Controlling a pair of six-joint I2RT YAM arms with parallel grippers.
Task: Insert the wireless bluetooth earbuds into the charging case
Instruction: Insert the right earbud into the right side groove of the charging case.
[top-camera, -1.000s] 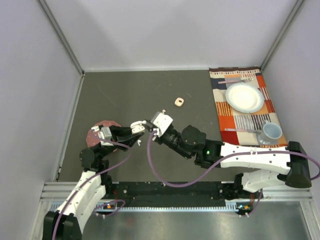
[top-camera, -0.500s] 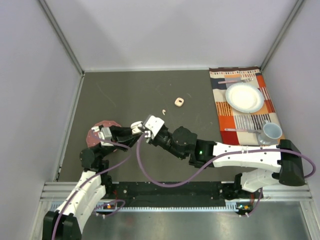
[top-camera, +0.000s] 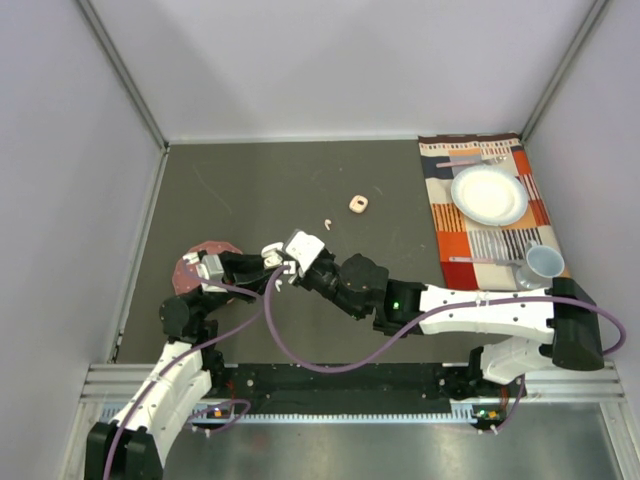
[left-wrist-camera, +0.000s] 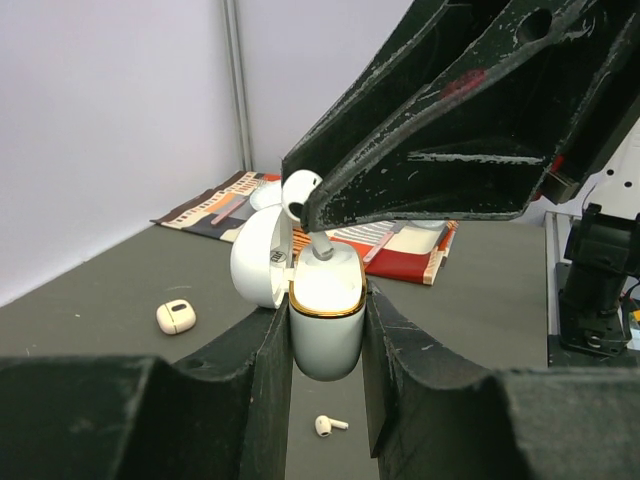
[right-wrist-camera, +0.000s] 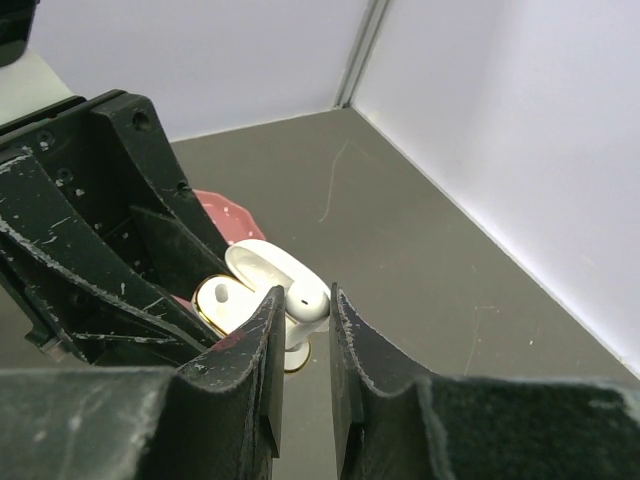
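Left of centre on the grey table (top-camera: 260, 180), toward its near side, the two grippers meet. The left gripper (left-wrist-camera: 326, 335) is clenched on a white charging case (left-wrist-camera: 326, 318) with a gold rim, held upright, its lid (left-wrist-camera: 258, 258) swung open. The right gripper (right-wrist-camera: 305, 335) pinches a white earbud (right-wrist-camera: 308, 298) directly over the case, with the stem pointing down to the open top. The other well of the case is empty. In the left wrist view the right gripper's black fingers (left-wrist-camera: 440, 150) reach in above the case and leave most of its top in view.

A loose earbud (top-camera: 326, 221) lies on the table just beyond the grippers, and farther off is a small peach case (top-camera: 359, 204) — both well apart from the held case. A red round mat (top-camera: 200, 258) lies under the left arm. At the far right a striped placemat (top-camera: 500, 232) carries a white plate (top-camera: 489, 194), cutlery and a cup (top-camera: 543, 263).
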